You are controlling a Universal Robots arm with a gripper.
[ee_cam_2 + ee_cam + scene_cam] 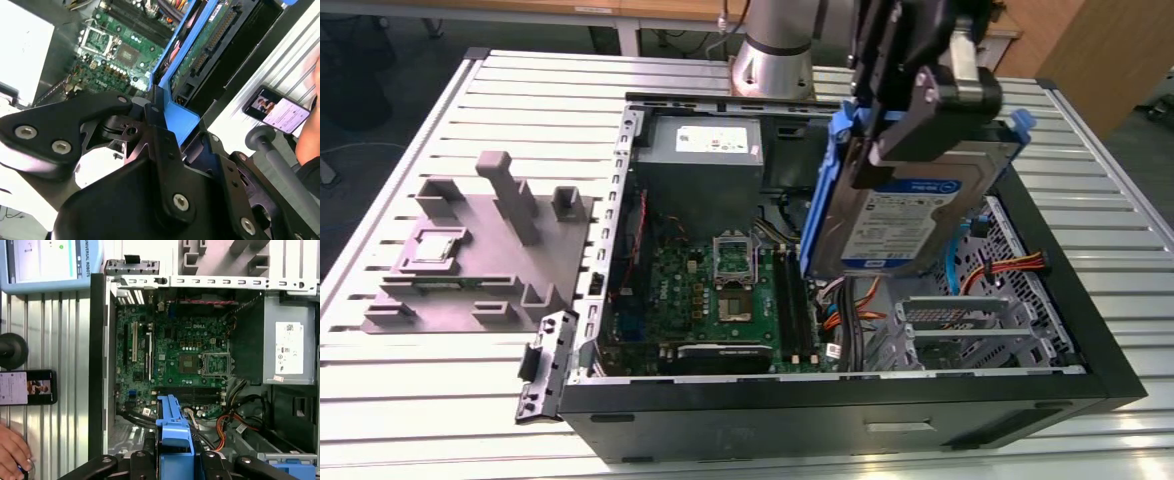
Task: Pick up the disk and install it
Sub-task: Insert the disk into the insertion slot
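The disk (907, 225), a silver-grey drive with a white-and-blue label in a bright blue carrier frame, hangs tilted on edge above the open computer case (854, 385), on the exterior view's right side. My gripper (907, 150) is shut on the disk's upper end, its black fingers clamping the blue frame. The second wrist view shows the disk (200, 55) from its green circuit-board side, with the gripper (165, 117) clamped on the blue edge. In the first wrist view the disk's blue carrier (172, 435) sticks out over the motherboard, held by the gripper (175, 462).
Inside the case lie the green motherboard (720, 290), the grey power-supply box (700, 150) and a metal drive cage (961, 325) with orange cables. A grey fixture block (480, 250) stands left of the case. A phone (27, 387), a hand (12, 452) and a pendant screen (45, 262) are beside it.
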